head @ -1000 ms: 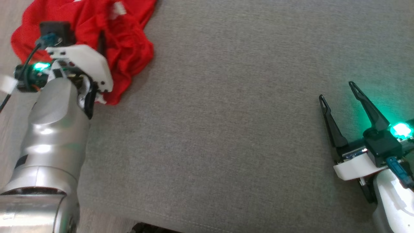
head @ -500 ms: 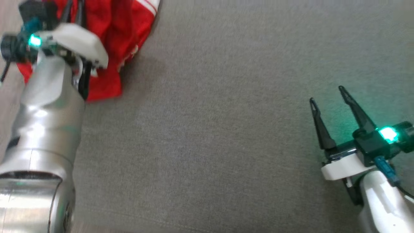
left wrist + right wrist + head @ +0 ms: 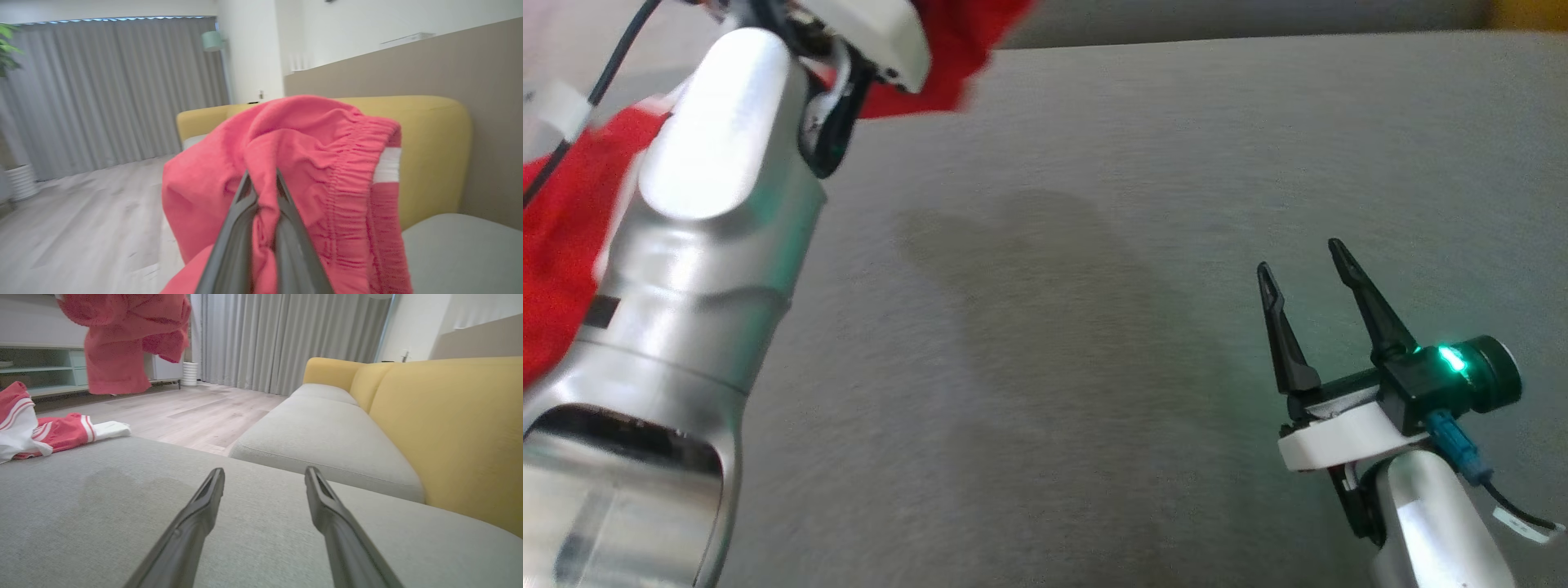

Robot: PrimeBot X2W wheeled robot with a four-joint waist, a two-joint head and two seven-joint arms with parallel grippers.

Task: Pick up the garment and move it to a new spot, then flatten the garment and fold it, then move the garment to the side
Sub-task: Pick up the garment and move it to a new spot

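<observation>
The right gripper [image 3: 264, 473] is seen nearest in the right wrist view. Its two dark fingers are spread wide with nothing between them, and it is held low over the grey seat cushion [image 3: 122, 522]. In the head view it is found at the lower right, well apart from the silver left forearm [image 3: 711, 229].

The left gripper [image 3: 262, 175] is closed narrowly on a bunched fold of the red garment [image 3: 327, 163], which is pinched between the fingers. A gathered elastic waistband and a white stripe are seen on it to the right of the fingers. The garment is held up in the air. In the right wrist view its hanging part is seen at the upper left, clear of the cushion. A dim shadow [image 3: 1045, 327] is cast on the cushion.

Further off, red-and-white cloth [image 3: 57, 430] is laid at the cushion's far left edge. It is separate from the held garment. Beyond are seen a yellow backrest [image 3: 449, 428], a wooden floor [image 3: 196, 412], a shelf unit [image 3: 41, 363] and grey curtains [image 3: 265, 335].
</observation>
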